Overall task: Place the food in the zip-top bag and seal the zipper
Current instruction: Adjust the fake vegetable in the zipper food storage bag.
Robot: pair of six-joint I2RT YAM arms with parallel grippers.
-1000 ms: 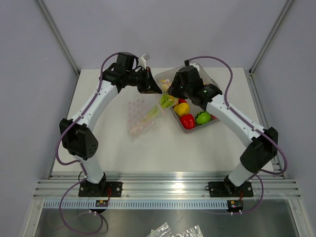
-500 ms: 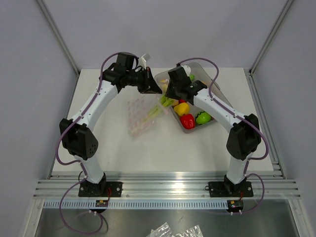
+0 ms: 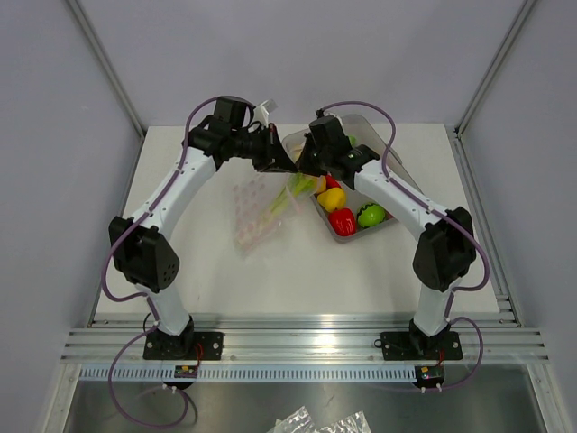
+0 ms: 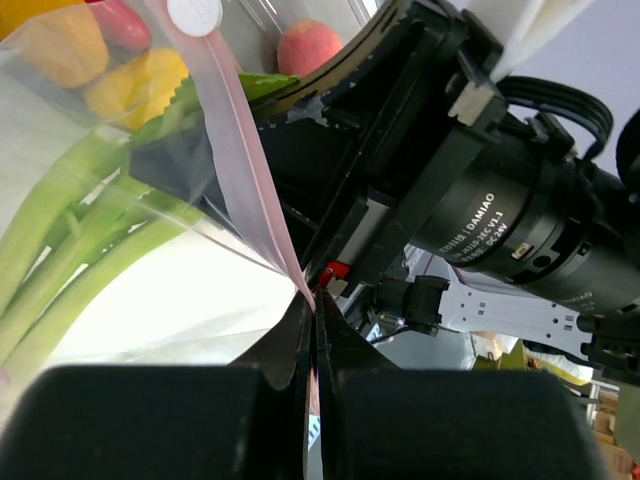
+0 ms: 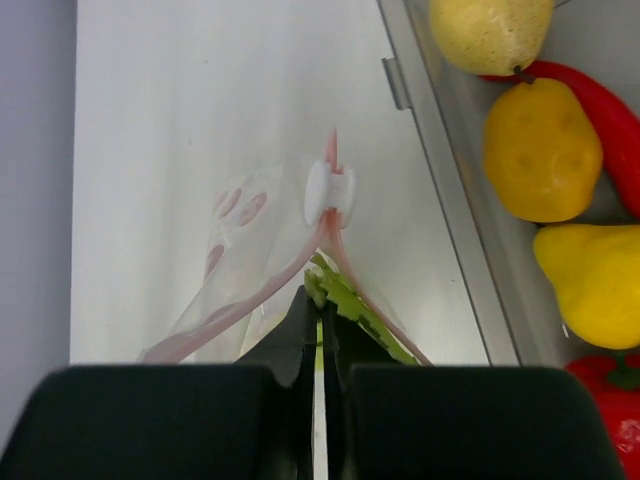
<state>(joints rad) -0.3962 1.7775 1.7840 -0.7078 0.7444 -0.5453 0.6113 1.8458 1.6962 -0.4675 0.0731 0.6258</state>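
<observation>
My left gripper is clamped on the thin pink-red zipper strip of the clear plastic zip-top bag. The strip runs straight into the seam between my fingers. I hold that corner lifted, I judge, so the mouth gapes instead of lying flat.

My right gripper sits just beside it, in the upper centre of the overhead frame. Its fingers are drawn together at the bag's opening, with the leafy end of the long green stalk vegetable at their tips. Whether they pinch leaf or plastic film I cannot tell.

The bag slopes from my grip down to the table, left of centre. It is crinkled and see-through, with faint pink ovals printed on it. The stalks show through it, partly inside. The small white slider rests at one end of the zipper, and the two pink lips spread apart from it, so the mouth is unsealed.

More glossy yellow, orange and red toy food lies in the grey translucent tray along the right edge of the right wrist view.
</observation>
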